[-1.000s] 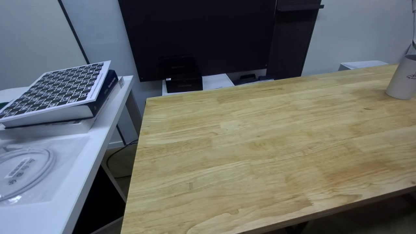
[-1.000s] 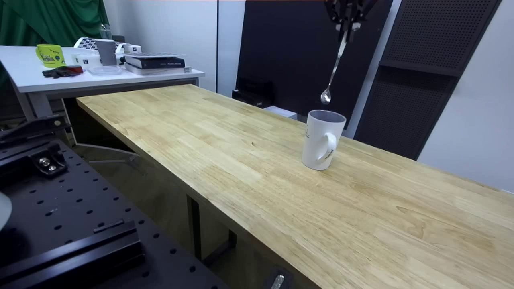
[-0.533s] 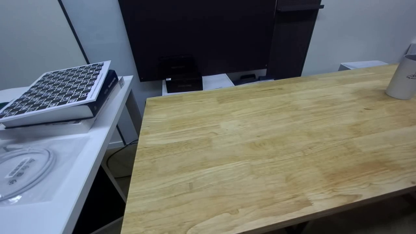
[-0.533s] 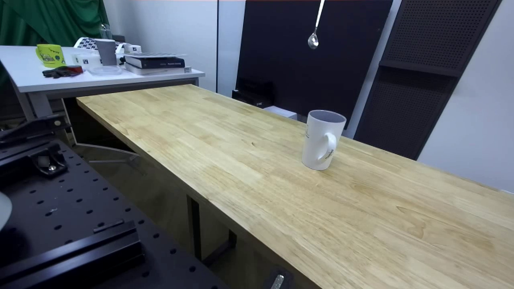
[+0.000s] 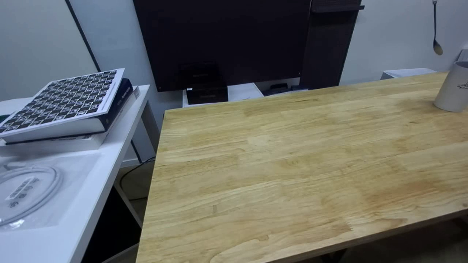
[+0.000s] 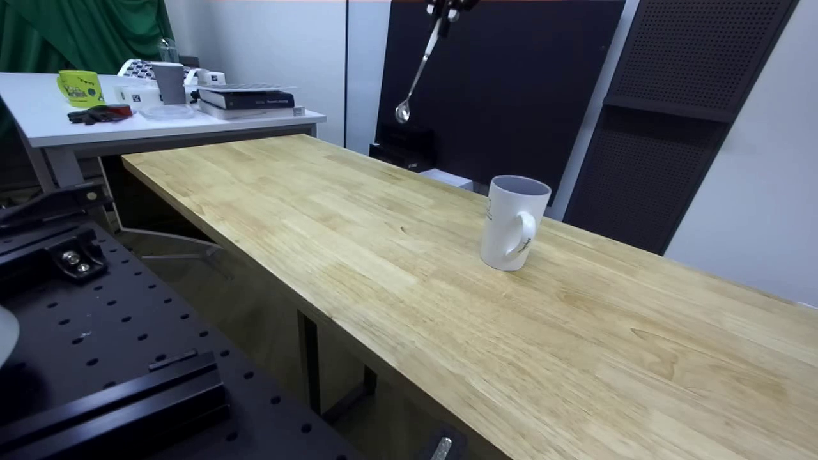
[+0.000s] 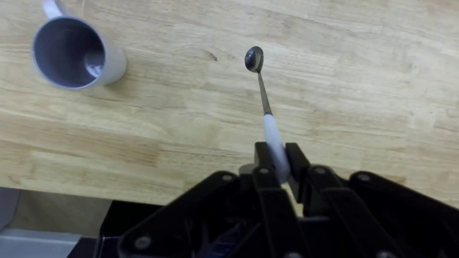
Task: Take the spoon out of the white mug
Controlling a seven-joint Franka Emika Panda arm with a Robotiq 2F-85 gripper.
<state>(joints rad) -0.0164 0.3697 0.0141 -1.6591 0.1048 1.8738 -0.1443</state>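
Black pincer [image 7: 280,154] grips the spoon [image 7: 271,130] outside the mug [image 6: 501,223], seemingly over the table [image 6: 383,249].

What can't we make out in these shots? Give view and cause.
Gripper: in an exterior view, mostly cut off by the top edge.
Spoon: in an exterior view, upper end cut off by the top edge.
White mug: in an exterior view, partly cut off by the right edge.
Mug print: in an exterior view, too small to read.
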